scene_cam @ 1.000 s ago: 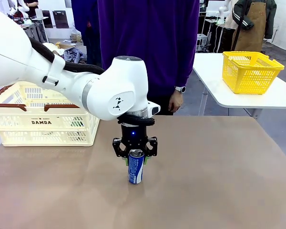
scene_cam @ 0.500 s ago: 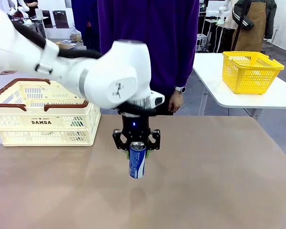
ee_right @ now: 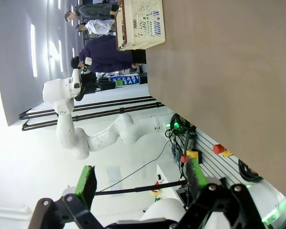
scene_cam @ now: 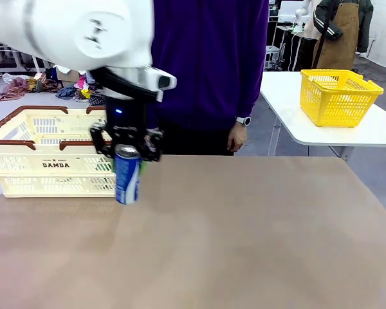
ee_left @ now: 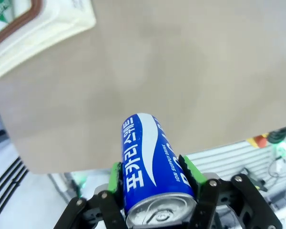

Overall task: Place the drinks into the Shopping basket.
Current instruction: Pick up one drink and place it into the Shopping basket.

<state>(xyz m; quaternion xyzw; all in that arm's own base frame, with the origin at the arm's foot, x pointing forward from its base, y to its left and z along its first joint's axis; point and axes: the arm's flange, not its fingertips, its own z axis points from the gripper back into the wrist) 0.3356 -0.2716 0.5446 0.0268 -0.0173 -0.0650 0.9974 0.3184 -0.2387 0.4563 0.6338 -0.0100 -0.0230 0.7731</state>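
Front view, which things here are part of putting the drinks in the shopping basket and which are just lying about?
Part of the job:
- blue and white drink can, held in the left gripper
- cream DAMDA shopping basket

Just lying about:
- yellow mesh basket on the side table

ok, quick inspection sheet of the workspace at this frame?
Surface: brown table, bare.
Job's things: blue and white drink can off the table, beside the cream DAMDA shopping basket, not yet inside.
Clutter: nothing seen.
Grippers: left gripper shut on the can; right gripper open, holding nothing.
Cables: black cable near the robot base, off the table.
Surroundings: person in purple top at far side; yellow mesh basket on a white side table.
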